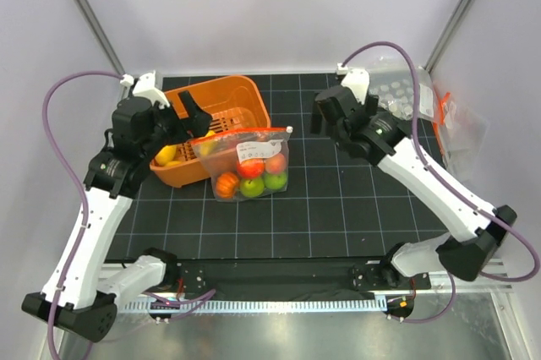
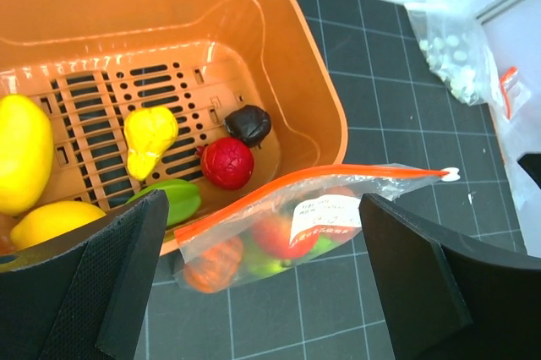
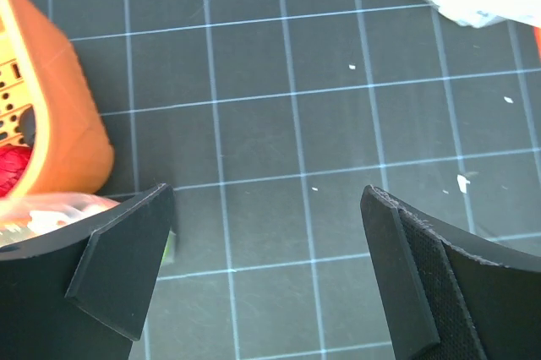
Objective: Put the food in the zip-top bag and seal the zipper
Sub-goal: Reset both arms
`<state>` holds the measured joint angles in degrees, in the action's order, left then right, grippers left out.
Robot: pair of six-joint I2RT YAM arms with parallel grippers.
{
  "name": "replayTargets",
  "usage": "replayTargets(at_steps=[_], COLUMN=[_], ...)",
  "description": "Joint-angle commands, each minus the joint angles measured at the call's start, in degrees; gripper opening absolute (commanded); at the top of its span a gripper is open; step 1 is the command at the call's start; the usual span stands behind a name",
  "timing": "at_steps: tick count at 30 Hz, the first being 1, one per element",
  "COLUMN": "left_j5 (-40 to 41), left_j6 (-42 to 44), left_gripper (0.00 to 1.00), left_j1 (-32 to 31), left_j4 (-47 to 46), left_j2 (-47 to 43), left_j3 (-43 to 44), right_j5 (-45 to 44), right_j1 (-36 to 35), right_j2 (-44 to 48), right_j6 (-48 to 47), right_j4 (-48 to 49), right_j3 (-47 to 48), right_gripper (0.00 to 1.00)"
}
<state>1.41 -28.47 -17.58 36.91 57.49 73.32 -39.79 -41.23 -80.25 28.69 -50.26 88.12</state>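
The zip-top bag (image 1: 215, 161) is clear, crinkly film with glossy highlights. Its zipper (image 2: 314, 177) is a smooth orange-red plastic strip, and its white label (image 2: 325, 212) looks matt, like paper. The food (image 1: 252, 188) inside is shiny moulded plastic, as is the red ball (image 2: 226, 162) in the basket, which is faintly dimpled. The orange basket (image 2: 297, 64), at eleven o'clock from the bag, is smooth semi-gloss plastic. The black mat (image 3: 296, 149) is matt. The left gripper (image 2: 264, 208) and right gripper (image 3: 269, 195) have matt black fingers with finely rough pads (image 3: 444, 292). The white arm shells (image 1: 439, 191) are smooth plastic. At six o'clock, the table edge (image 1: 338, 335) is brushed metal.
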Motion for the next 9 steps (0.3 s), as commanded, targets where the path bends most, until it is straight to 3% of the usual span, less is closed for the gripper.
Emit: replayTargets(at_steps=[1,9], left_j5=[1.58,1.58], left_j6=[-0.09,-0.01], left_gripper=[1.0,1.0], left_j1=[0.27,0.18], left_j4=[1.06,0.71], left_j2=[-2.21,-4.14], left_j3=[2.0,-0.37], right_j5=[-3.9,-1.17], right_j1=[-0.07,-0.07], right_j2=[6.06,12.31], right_j6=[1.11,-0.47], right_j4=[-1.34,3.68], right_j3=[-2.85,-9.98], right_gripper=[1.0,1.0])
